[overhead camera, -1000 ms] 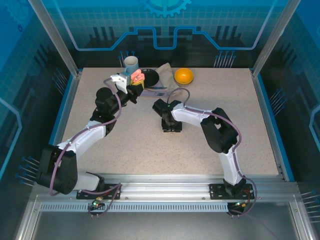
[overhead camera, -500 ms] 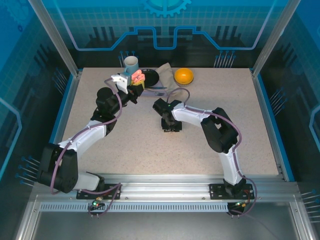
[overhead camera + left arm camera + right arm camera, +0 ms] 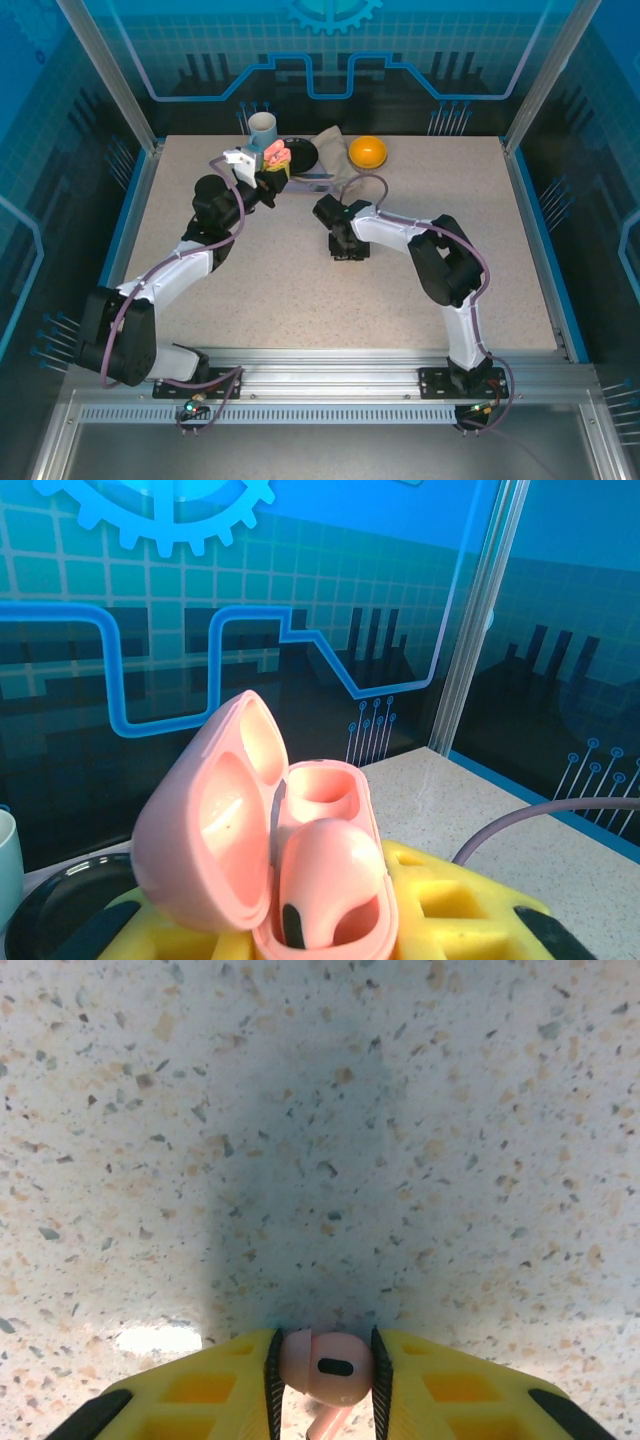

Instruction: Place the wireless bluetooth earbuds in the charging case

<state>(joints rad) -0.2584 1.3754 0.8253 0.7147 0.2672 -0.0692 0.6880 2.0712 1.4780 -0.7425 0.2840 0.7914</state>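
Note:
My left gripper point(image 3: 272, 166) is raised at the back of the table, shut on a salmon-pink charging case point(image 3: 200, 830) with its lid open. One pink earbud point(image 3: 330, 870) sits in the case's near socket, and the far socket point(image 3: 325, 785) is empty. My right gripper point(image 3: 347, 252) points down at mid-table, just above the speckled top. Its yellow fingers point(image 3: 440, 1380) are shut on a second pink earbud point(image 3: 330, 1368), held by the head with the stem pointing back between the pads.
Behind the left gripper stand a pale cup point(image 3: 262, 126), a black plate point(image 3: 302, 152), a grey cloth point(image 3: 330, 140) and an orange point(image 3: 368, 151) bowl. Blue walls enclose the table on three sides.
The right arm's wrist has shifted slightly to the right and toward the back. The left arm and the case have stayed put.

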